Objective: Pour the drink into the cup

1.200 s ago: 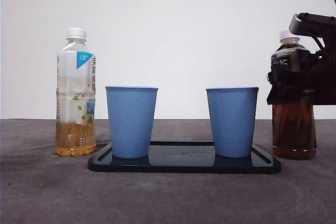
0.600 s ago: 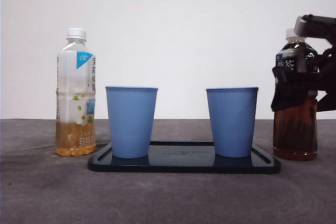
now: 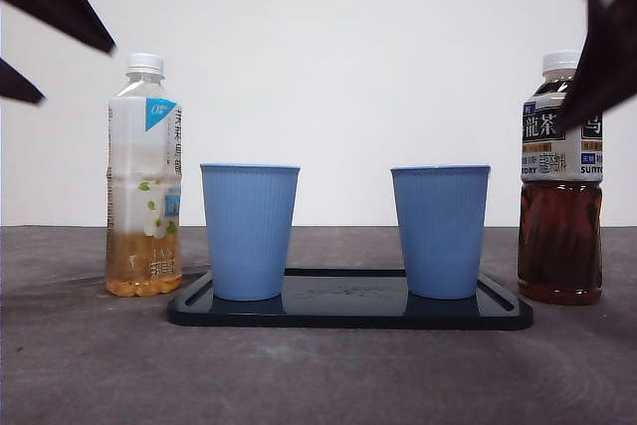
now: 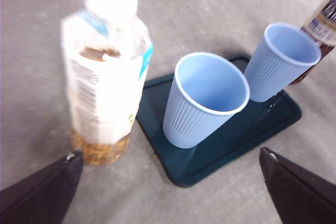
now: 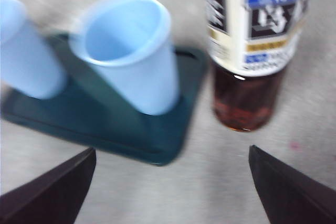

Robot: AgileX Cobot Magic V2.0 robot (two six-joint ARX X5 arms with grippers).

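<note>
Two blue cups upright and empty on a dark tray (image 3: 343, 298), side by side but apart. First cup (image 3: 249, 231) on the side nearer a pale tea bottle (image 3: 144, 176); second cup (image 3: 440, 231) on the side nearer a dark tea bottle (image 3: 560, 196). Both bottles upright on the grey table (image 3: 90, 365), just off opposite ends of the tray, each with a white cap apparently on. Pale tea bottle mostly empty, a low band of amber liquid at the bottom; dark tea bottle nearly full of brown tea.

Left gripper (image 4: 169, 154) above and beside the pale tea bottle, jaws spread wide, holding nothing. Right gripper (image 5: 172, 149) beside and in front of the dark tea bottle, jaws likewise wide apart and empty, one dark jaw crossing in front of the bottle's upper label in the front view. No contact with either bottle.

Judged step: the reach for a bottle, nothing grasped, no pouring begun. Likely next: lowering one open gripper around a bottle's body, closing firmly at mid-height, then lifting and tilting over the nearer cup. Caps a probable obstacle before any liquid can flow. Wrist views blurred, finer detail unclear.
</note>
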